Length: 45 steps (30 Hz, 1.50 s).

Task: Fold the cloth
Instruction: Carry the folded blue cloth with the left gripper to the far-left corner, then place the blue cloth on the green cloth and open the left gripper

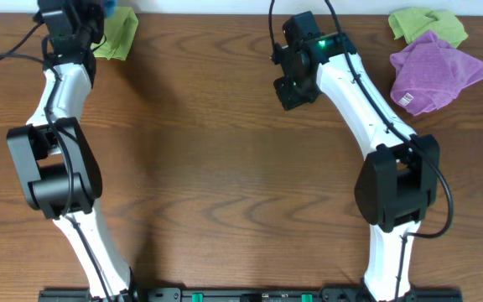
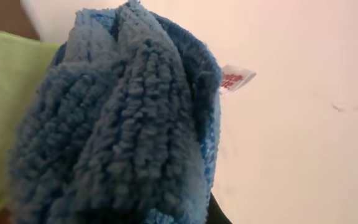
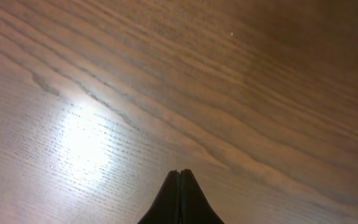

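Note:
The sky-blue terry cloth [image 2: 123,130] hangs bunched up and fills the left wrist view, its small white tag [image 2: 236,79] sticking out to the right. In the overhead view only a sliver of the cloth [image 1: 106,7] shows at the far left edge of the table, beside my left gripper [image 1: 72,15]. That gripper appears shut on the cloth; its fingers are hidden by the cloth. My right gripper [image 3: 179,172] is shut and empty over bare wood, at the far middle of the table [image 1: 295,91].
A lime-green cloth [image 1: 117,33] lies just under and beside my left gripper and also shows in the left wrist view [image 2: 5,93]. Another lime-green cloth [image 1: 430,23] and a purple cloth [image 1: 436,71] lie at the far right. The wooden table [image 1: 225,168] spans the view.

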Each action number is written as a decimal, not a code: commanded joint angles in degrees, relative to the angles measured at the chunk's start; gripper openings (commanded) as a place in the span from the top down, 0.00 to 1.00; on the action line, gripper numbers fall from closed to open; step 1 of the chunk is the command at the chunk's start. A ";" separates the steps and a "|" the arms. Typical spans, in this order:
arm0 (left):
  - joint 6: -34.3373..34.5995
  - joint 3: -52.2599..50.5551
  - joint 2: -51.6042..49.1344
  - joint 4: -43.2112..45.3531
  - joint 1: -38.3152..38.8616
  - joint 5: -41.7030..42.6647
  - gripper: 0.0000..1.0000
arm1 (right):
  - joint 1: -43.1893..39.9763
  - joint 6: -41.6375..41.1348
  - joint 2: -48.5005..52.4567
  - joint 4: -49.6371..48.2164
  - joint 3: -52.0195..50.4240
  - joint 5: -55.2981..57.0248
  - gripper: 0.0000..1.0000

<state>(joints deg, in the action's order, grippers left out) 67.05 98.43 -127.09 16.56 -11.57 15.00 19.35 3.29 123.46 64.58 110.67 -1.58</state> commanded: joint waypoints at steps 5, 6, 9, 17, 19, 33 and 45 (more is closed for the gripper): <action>-2.34 0.42 -3.23 0.33 -2.14 5.88 0.94 | 0.24 -1.11 -2.27 1.79 1.11 -0.39 0.99; -2.34 0.42 -3.56 0.33 -2.14 6.69 0.95 | 0.28 -1.14 -2.27 1.88 1.11 -0.37 0.98; -2.36 0.42 -4.33 0.28 -2.12 8.02 0.94 | 0.87 -1.14 -2.27 1.99 1.11 -0.37 0.99; -5.81 0.42 -4.81 3.04 -3.04 13.97 0.95 | 3.67 -1.11 -2.27 1.81 1.11 -0.33 0.99; -7.89 0.42 -4.81 2.80 -3.30 13.88 0.94 | 4.28 -1.11 -2.27 1.84 1.11 -0.33 0.99; -10.29 0.44 -9.27 6.40 -4.42 16.28 0.95 | 5.75 -1.11 -2.27 1.86 1.11 -0.35 0.99; -9.07 0.44 -10.60 4.24 -5.49 20.76 0.05 | 5.99 -1.14 -2.27 1.86 1.11 -0.35 0.99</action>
<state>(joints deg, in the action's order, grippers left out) 58.08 98.39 -137.34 20.71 -15.92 32.73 24.60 3.11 123.46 66.39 110.67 -1.69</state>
